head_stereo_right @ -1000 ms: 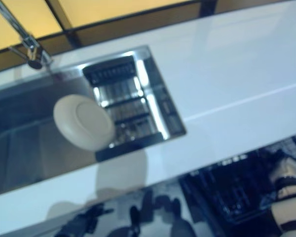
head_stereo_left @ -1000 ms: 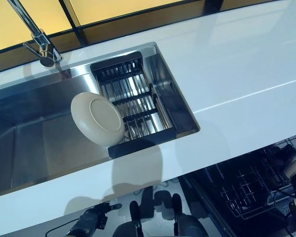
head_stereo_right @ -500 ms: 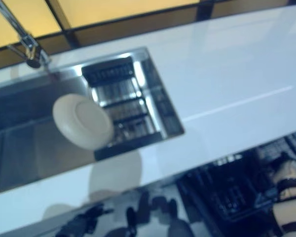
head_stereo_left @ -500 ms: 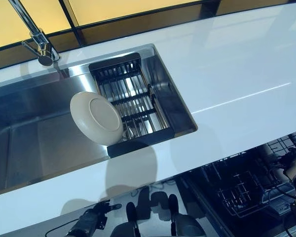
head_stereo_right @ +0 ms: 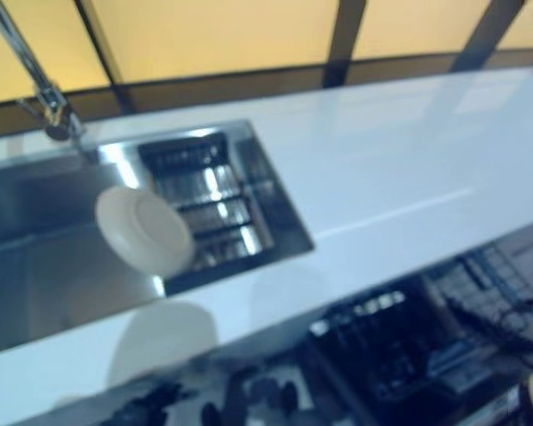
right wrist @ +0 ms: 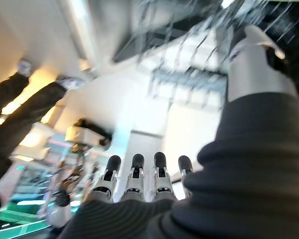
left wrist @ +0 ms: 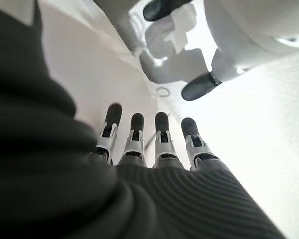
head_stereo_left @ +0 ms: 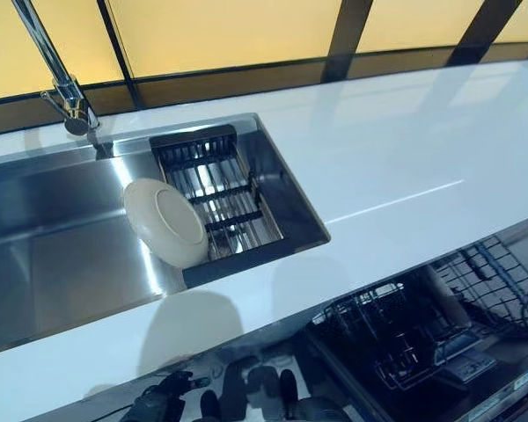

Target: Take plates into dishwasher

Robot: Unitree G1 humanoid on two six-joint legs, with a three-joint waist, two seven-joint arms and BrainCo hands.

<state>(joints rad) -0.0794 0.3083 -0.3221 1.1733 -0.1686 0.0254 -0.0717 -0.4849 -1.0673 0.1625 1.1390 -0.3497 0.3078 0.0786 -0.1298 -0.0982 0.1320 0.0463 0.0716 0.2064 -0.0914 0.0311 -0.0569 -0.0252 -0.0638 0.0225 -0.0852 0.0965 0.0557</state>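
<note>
A cream plate [head_stereo_left: 165, 221] leans on its edge in the steel sink [head_stereo_left: 53, 264], resting against a black drying rack [head_stereo_left: 216, 198]. The dishwasher's lower rack [head_stereo_left: 405, 338] is pulled out below the counter at the lower right. A pale object [head_stereo_left: 444, 296] stands in it, and I cannot tell what it is. My left hand [head_stereo_left: 158, 406] hangs low at the bottom edge, under the counter front. Its fingers [left wrist: 159, 142] are straight and hold nothing. In the right wrist view my right hand [right wrist: 139, 181] also has straight, empty fingers, with the dishwasher's wire rack [right wrist: 199, 74] past them.
A white countertop [head_stereo_left: 405, 149] runs from the sink to the right. A chrome faucet [head_stereo_left: 66, 97] rises at the sink's far left. Yellow panes with dark frames back the counter.
The head camera has shifted, so more of the window and the dishwasher rack shows. My right arm, at the rack on the right edge before, is gone from the left eye view. The plate has not moved.
</note>
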